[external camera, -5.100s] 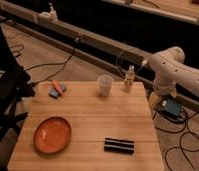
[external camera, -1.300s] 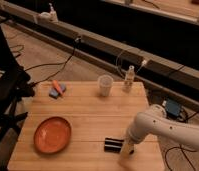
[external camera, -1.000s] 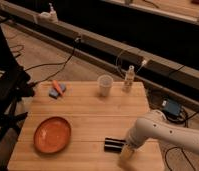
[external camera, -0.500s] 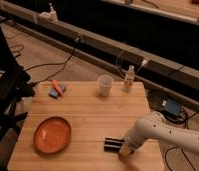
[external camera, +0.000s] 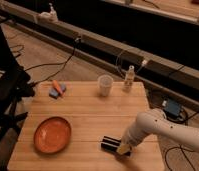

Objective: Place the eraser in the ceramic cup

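Note:
The eraser [external camera: 109,144], a flat black block, lies on the wooden table [external camera: 83,115] near its front edge, right of the middle. My gripper [external camera: 124,147] is down at the eraser's right end, at the end of the white arm that comes in from the right, and it covers that end. The ceramic cup [external camera: 105,85], whitish and tapered, stands upright at the back of the table, well apart from the eraser and the gripper.
A slim white bottle [external camera: 128,79] stands just right of the cup. An orange plate [external camera: 52,134] lies at the front left. A small blue block with an orange piece [external camera: 57,89] lies at the back left. Cables and a blue box [external camera: 171,108] lie on the floor to the right.
The arm swung from the back right down to the table's front edge. In the last second the gripper settled lower onto the eraser's right end. The eraser has hardly moved.

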You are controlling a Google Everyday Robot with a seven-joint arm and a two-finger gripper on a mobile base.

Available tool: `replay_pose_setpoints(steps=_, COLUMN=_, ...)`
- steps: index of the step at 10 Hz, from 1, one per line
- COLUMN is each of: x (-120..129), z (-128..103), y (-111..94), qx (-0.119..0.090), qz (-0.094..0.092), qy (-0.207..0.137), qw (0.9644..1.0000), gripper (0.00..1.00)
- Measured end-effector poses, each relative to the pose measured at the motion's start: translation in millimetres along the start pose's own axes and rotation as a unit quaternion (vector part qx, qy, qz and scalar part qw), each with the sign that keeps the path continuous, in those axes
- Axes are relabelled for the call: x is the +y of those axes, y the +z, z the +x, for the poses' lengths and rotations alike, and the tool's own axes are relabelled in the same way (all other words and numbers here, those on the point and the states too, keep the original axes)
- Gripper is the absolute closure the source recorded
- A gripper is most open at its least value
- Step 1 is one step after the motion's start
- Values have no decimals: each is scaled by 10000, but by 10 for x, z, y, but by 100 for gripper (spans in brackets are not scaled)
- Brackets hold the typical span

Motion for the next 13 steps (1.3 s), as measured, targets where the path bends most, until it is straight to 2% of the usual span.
replay_pose_setpoints(steps=2, x=-218, z=-154, y=-133, qx=-146, qz=-57, qy=275, qw=9995, gripper=100)
replay_pose_setpoints(steps=4, x=-498, z=-343, y=-282, qx=-130, qz=37, qy=385, qw=9992, gripper=100)
replay_pose_setpoints(steps=7, x=-887, z=-738, y=-640, qx=-126, qz=476, qy=260, qw=9984, gripper=100)
replay_pose_setpoints(steps=8, x=-942, z=-801, y=-702, qx=-144, qz=558, qy=245, qw=9980, gripper=100)
replay_pose_setpoints(steps=13, x=-943, z=-799, y=-702, qx=-144, qz=560, qy=246, qw=9980, gripper=100)
